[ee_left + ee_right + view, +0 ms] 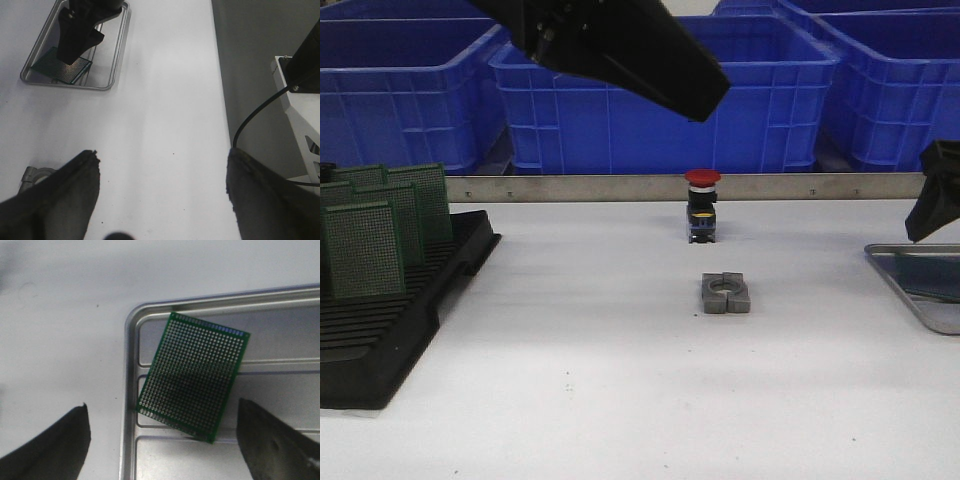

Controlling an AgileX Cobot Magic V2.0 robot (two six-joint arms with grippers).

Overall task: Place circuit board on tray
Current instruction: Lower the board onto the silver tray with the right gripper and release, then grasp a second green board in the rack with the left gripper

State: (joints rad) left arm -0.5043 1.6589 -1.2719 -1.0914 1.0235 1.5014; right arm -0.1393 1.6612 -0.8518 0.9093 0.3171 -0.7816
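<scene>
Filling the top of the front view, three blue bins [660, 100] stand in a row behind a metal strip along the far edge of the white table [580, 370]. At the lower left of that view a black rack [390, 320] holds several green boards upright in its slots. The left arm [620, 45] reaches in as a dark shape across the upper middle of the frame.

At the right edge of the front view sits the tray [920, 300], only partly in frame; in the right wrist view its rounded corner and ribs show clearly, and the circuit board [195, 375] lies flat inside it, turned at a slant, one corner near the rim. The left wrist view shows the same board in the upper left of the frame, partly under the right arm.

The right gripper [160, 440] hangs above the board with its fingers spread wide, touching nothing. The left gripper [162, 195] is likewise spread over bare table and holds nothing.

Near the middle of the front view a small grey block [726, 294] with a round hole lies on the table, and just behind it stands a red-capped button [702, 205].
</scene>
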